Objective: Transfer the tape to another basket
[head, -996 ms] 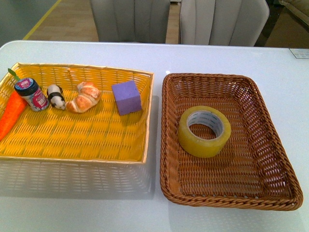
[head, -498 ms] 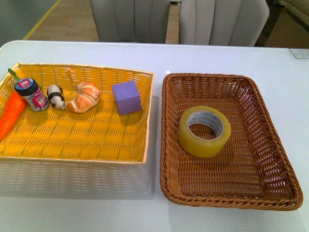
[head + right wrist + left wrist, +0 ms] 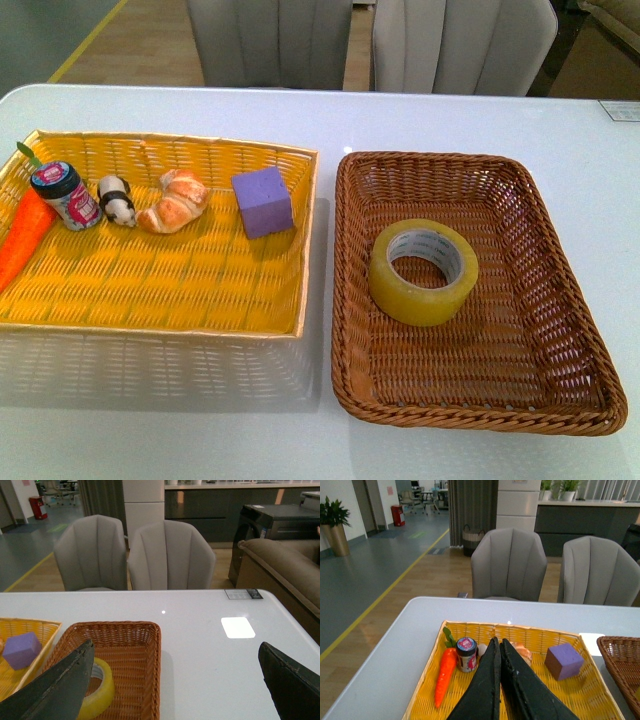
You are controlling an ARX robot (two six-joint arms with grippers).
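Yellow woven tray (image 3: 250, 310), left: carrot (image 3: 22, 235), small jar (image 3: 66, 195), panda figure (image 3: 118, 200), croissant (image 3: 175, 200), purple cube (image 3: 262, 201) along its far side. The near half is bare weave, room for a drop.

Brown wicker basket (image 3: 560, 300), right: the tape (image 3: 424, 271) lies flat, hole up, left of centre and close to the left wall.

Handling, judged: a stiff, fairly hefty roll with a slick film face, not fragile. Best hold is probably one finger in the core and one outside, pinching the wall; across the full width would need a very wide spread.

Front view shows no arms. Left wrist view shows the left gripper (image 3: 500, 652) clenched, over the tray. Right wrist view shows the right gripper (image 3: 175, 675) spread wide above the basket, the tape by one finger.
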